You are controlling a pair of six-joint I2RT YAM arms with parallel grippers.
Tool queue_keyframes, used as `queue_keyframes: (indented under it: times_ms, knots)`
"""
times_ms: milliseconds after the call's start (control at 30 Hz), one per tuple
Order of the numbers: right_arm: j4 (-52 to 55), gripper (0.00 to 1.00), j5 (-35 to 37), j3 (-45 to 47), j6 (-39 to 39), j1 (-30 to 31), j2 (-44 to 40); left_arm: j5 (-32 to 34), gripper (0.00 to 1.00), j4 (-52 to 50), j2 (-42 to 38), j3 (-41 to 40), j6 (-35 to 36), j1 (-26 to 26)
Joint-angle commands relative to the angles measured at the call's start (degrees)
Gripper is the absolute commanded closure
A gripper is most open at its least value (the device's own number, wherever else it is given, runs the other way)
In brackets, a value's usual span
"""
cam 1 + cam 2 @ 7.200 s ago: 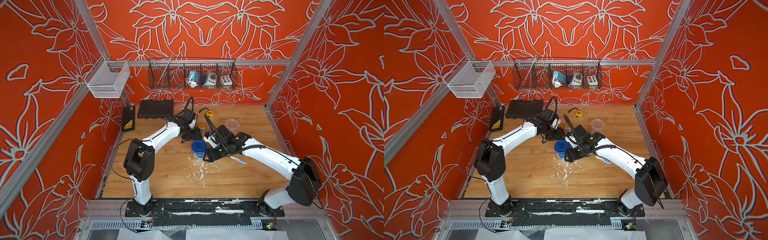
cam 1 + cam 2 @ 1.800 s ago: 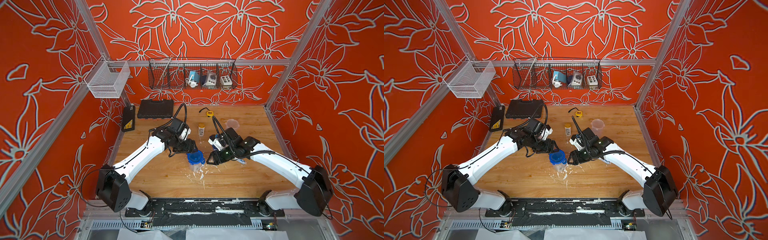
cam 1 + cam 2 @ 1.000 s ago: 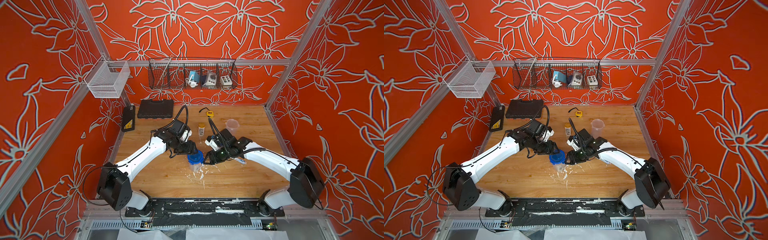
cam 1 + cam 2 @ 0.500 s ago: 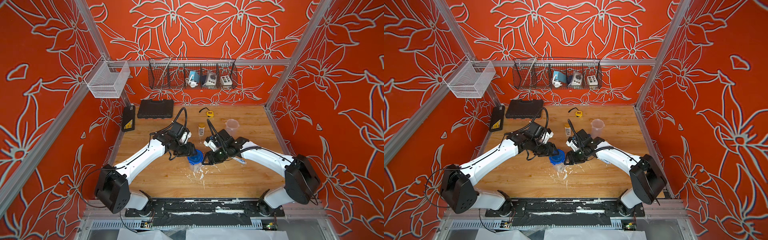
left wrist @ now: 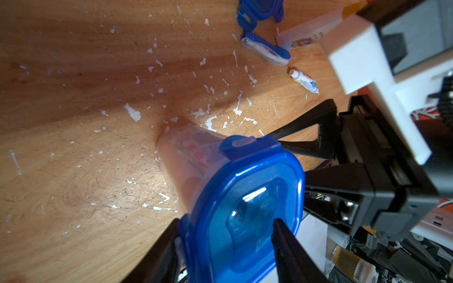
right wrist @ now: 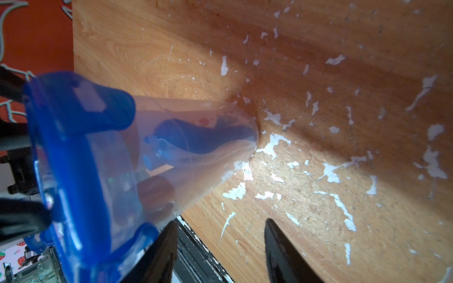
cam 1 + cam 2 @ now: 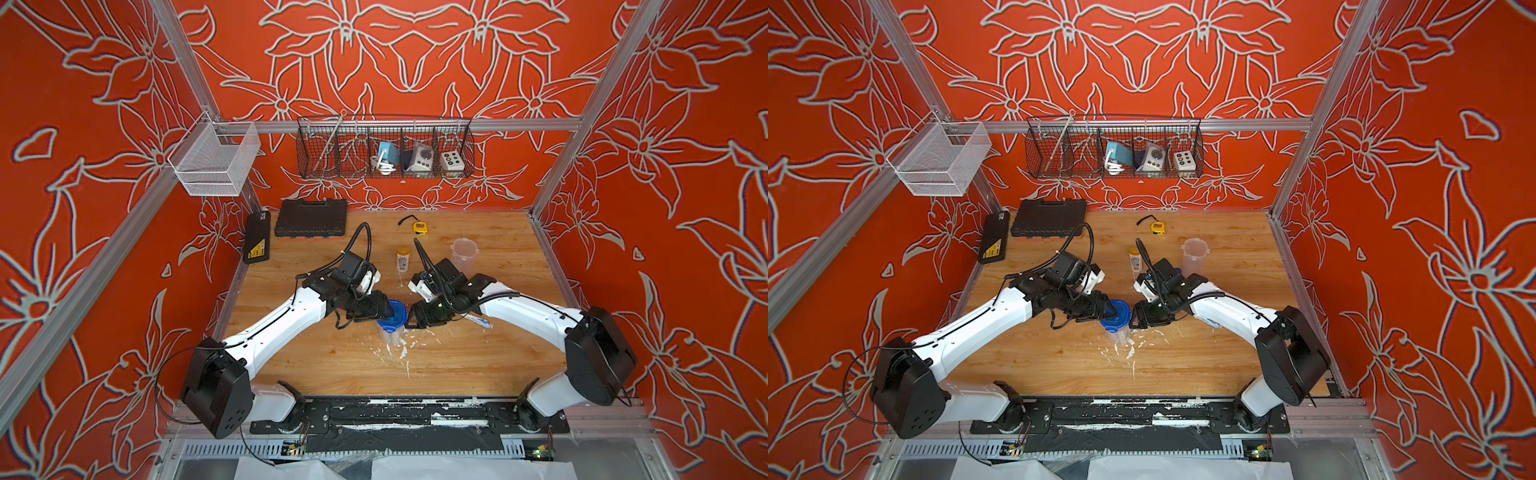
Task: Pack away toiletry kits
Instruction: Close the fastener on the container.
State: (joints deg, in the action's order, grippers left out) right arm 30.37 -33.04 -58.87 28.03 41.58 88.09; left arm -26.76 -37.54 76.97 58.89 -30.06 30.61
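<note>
- Far left: a black case [image 7: 257,237] stands on edge against the side wall. Just beside it, a second black case [image 7: 311,217] lies flat at the back of the worktop [image 7: 332,365].
- Left hand [image 7: 387,309]: it extends from the left onto the lidded tub. In the left wrist view, one finger [image 5: 161,252] sits outside the lid's rim and the other finger [image 5: 286,247] lies across the lid's top. The fingers stand apart astride the rim. Whether they pinch it cannot be told.
- Lidded tub [image 7: 391,330]: it is clear, stands upright on the worktop near the centre, and sits between the two hands. The blue lid [image 7: 395,312] is seated on it. One tab [image 5: 239,144] is folded down against the wall. A packed toothbrush [image 6: 196,137], blue, shows through the wall.
- Bottle [image 7: 402,259]: it is white with a yellow cap and lies behind the lidded tub, apart from it.
- Loose items near the bottle, seen in the left wrist view: a spare lid [image 5: 259,9], a loose toothbrush [image 5: 266,50] and a small white-blue tube [image 5: 304,82]. All lie on the worktop.
- Right hand [image 7: 409,320]: it is open. Bare worktop shows between its fingers in the right wrist view. One finger [image 6: 164,245] stands just beside the lid's edge.
- Tape measure [image 7: 419,227]: it is yellow and sits at the back, well apart from the tubs.
- Open tub [image 7: 462,257]: it is clear, upright and lidless, and stands behind the right arm.
</note>
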Motion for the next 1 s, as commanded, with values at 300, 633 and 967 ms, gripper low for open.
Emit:
queue_keyframes:
  times_ms: [300, 633, 967]
  knots:
    - [-4.24, 0.42, -0.91, -0.63, 0.64, 0.69, -0.36, -4.74, 0.32, 0.45, -0.42, -0.54, -0.43, 1.82]
    - [1.69, 0.41, 1.96, -0.79, -1.61, 0.43, -3.96, 4.9, 0.02, -7.3, 0.16, 5.16, 3.66, 1.8]
    - [9.26, 0.31, 6.28, -1.03, -3.24, -0.09, -8.76, 17.01, 0.02, -13.28, -0.69, 7.27, 4.84, 1.67]
